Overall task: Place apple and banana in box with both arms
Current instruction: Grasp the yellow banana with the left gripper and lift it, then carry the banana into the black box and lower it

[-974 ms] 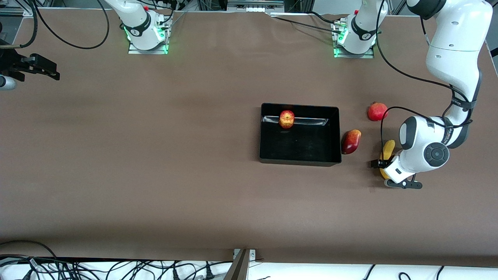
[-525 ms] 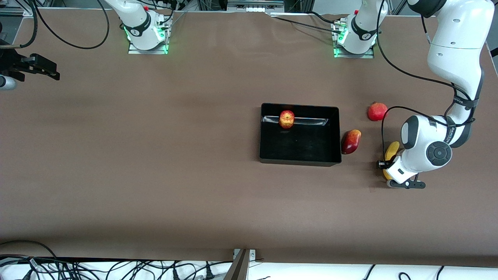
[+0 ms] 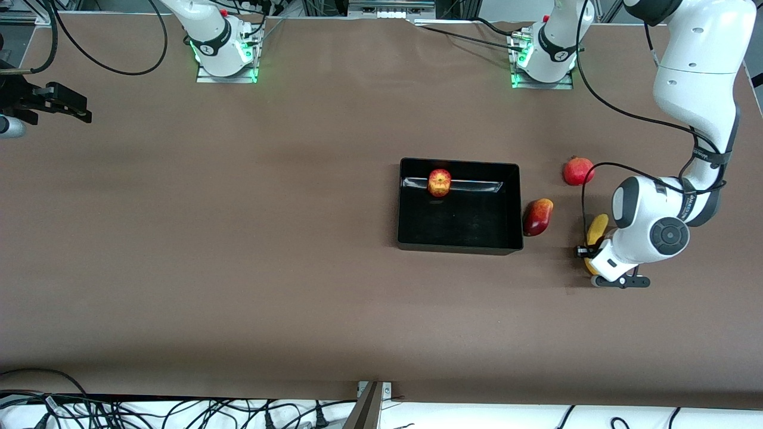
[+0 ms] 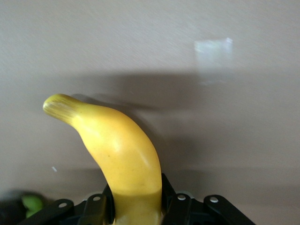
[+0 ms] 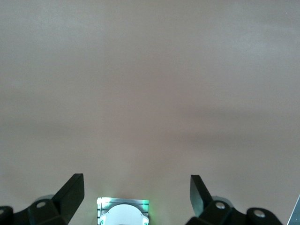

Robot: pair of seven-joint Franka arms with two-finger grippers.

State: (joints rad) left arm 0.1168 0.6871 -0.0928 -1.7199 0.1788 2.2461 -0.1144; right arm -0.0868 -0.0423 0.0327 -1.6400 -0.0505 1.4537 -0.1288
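- Banana (image 3: 596, 229) lies on the table toward the left arm's end from the box (image 3: 459, 243), clamped by the left gripper (image 3: 587, 255).
- Apple (image 3: 439, 182) rests inside the box.
- Right gripper (image 5: 136, 190) waits with its fingers spread over bare table.

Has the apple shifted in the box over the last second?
No. The apple sits at the same spot in the box, against the wall toward the robot bases, in all three front views.
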